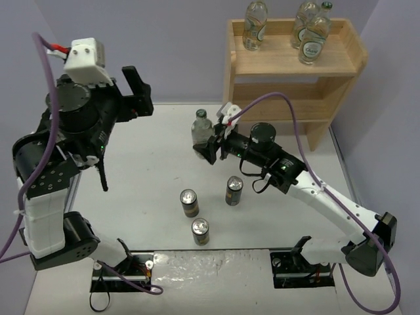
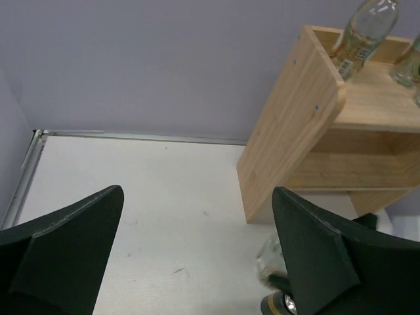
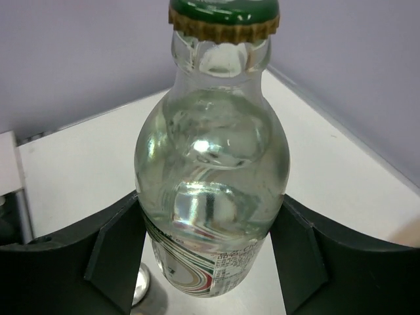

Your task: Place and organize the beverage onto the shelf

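Note:
The wooden shelf [image 1: 295,65] stands at the far right, and three clear bottles [image 1: 256,26] [image 1: 305,23] [image 1: 314,39] are on its top tier. A fourth clear bottle [image 1: 201,128] with a green cap is at mid-table, with my right gripper [image 1: 211,147] shut on its body. In the right wrist view both fingers [image 3: 121,256] press the bottle [image 3: 213,157] just above its label. Three dark cans [image 1: 189,203] [image 1: 234,191] [image 1: 201,231] stand on the table nearer the arms. My left gripper [image 1: 134,88] is raised at the left, open and empty [image 2: 197,193].
The left wrist view looks over the white table toward the shelf's side panel [image 2: 295,131] and the bottles on top [image 2: 361,36]. The shelf's lower tier [image 1: 289,88] has nothing on it. A purple wall runs behind the table. A can's silver top [image 3: 140,287] shows below the held bottle.

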`<control>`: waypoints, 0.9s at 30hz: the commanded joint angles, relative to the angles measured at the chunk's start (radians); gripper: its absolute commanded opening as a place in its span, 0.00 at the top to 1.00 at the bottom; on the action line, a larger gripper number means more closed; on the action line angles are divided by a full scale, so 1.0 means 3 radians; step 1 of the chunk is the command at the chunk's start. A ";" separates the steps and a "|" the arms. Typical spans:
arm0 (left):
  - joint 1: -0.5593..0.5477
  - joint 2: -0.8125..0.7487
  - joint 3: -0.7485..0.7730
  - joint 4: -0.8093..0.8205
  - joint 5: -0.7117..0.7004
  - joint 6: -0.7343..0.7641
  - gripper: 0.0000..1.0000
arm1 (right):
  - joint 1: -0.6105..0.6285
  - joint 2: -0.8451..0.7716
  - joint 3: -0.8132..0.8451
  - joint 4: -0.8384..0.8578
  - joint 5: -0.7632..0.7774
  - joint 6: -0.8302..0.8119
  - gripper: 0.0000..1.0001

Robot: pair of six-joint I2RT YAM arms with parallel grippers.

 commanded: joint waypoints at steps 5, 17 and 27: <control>0.0023 -0.0552 -0.1311 0.0266 -0.0369 -0.0096 0.06 | -0.0721 -0.0430 0.1115 -0.0236 0.1082 0.0033 1.00; 0.0509 -0.1550 -0.3600 0.0492 0.0163 -0.0035 0.06 | -0.1919 0.0506 0.2503 -0.0570 -0.0033 0.0186 1.00; 0.0995 -0.1729 -0.4296 0.0706 0.0730 0.0195 0.06 | -0.1981 0.1201 0.3230 -0.0775 -0.0181 -0.0028 1.00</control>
